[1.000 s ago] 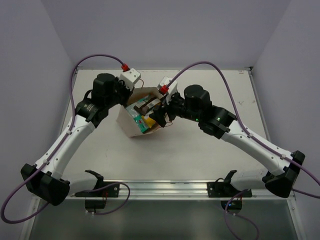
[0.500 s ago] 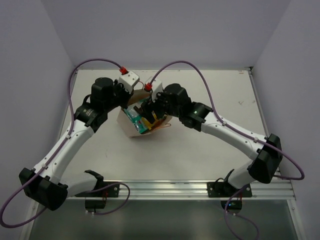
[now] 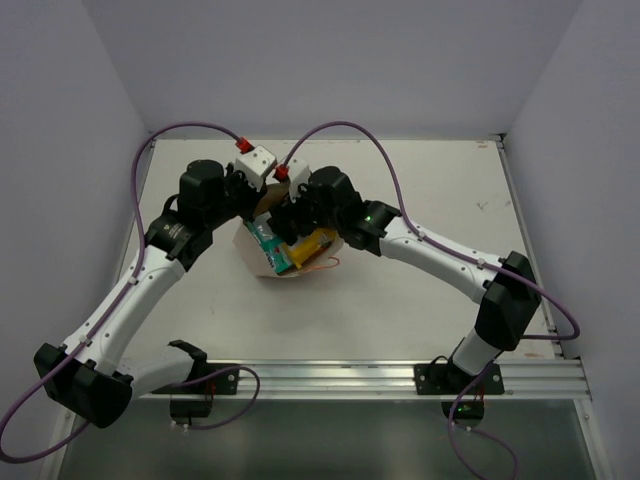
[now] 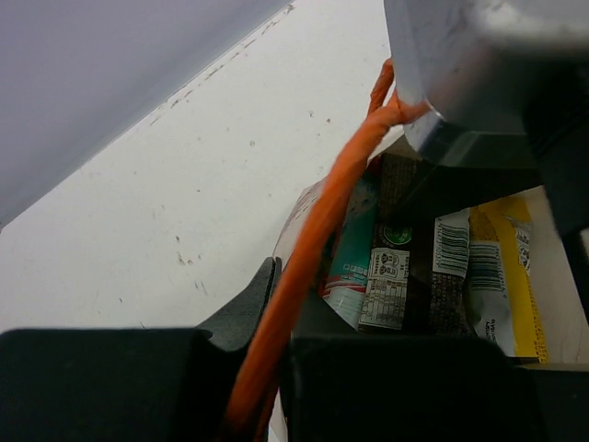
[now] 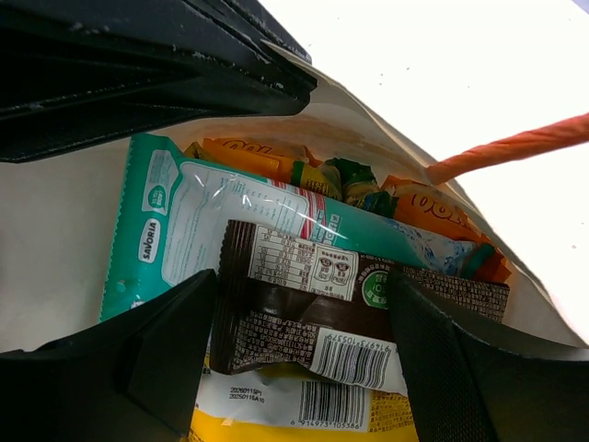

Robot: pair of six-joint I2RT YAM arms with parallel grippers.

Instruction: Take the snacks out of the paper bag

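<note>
The cream paper bag (image 3: 252, 258) lies tilted with its mouth open, left of the table's middle. My left gripper (image 3: 257, 200) (image 4: 285, 295) is shut on its orange string handle (image 4: 317, 235) at the bag's far rim. My right gripper (image 3: 290, 222) (image 5: 304, 318) is open inside the mouth, one finger on each side of the dark brown bar (image 5: 313, 308). Under the bar lie a teal packet (image 5: 198, 221) and a yellow packet (image 5: 276, 419). Orange packets (image 5: 437, 207) and a green one (image 5: 354, 175) sit deeper in. The teal (image 3: 270, 243) and yellow (image 3: 312, 246) packets show from above.
The white table (image 3: 430, 180) is walled at the back and both sides. An aluminium rail (image 3: 330, 375) with the arm bases runs along the near edge. The bag's second orange handle (image 5: 515, 147) (image 3: 322, 264) loops out on its right side. Purple cables arch above both arms.
My right arm has swung left and pushed its gripper into the bag's mouth, over the brown bar. My left gripper has stayed shut on the handle, shifting slightly left.
</note>
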